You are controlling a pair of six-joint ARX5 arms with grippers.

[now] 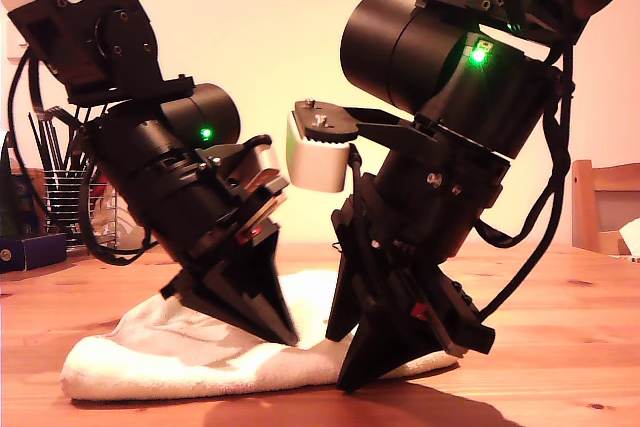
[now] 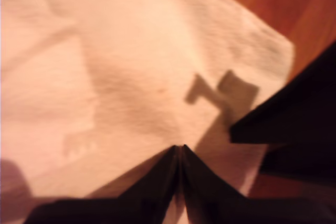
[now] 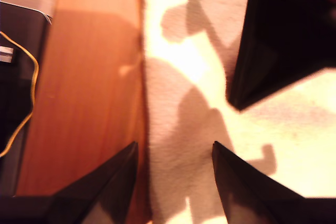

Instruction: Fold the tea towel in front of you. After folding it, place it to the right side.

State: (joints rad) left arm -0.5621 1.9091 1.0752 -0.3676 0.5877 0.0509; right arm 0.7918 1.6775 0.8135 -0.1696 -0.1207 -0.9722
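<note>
The cream tea towel (image 1: 170, 357) lies in a thick folded heap on the wooden table (image 1: 560, 347). My first gripper (image 1: 288, 335) is the exterior view's left one. It comes down on the towel's top, and in the first wrist view its fingers meet, shut (image 2: 181, 148), with the cloth (image 2: 131, 51) drawn toward the tips. My second gripper (image 1: 358, 379), on the exterior view's right, reaches the towel's near edge. In the second wrist view it stands open (image 3: 175, 144) astride the towel's border (image 3: 273, 129), one finger over bare wood. Each wrist view shows the other gripper close by.
A wire rack of utensils (image 1: 60, 197) and a blue box (image 1: 30, 252) stand at the back on the exterior view's left. A wooden chair (image 1: 605, 202) is at that view's right. A dark device with a yellow cable (image 3: 21, 77) sits beside the towel.
</note>
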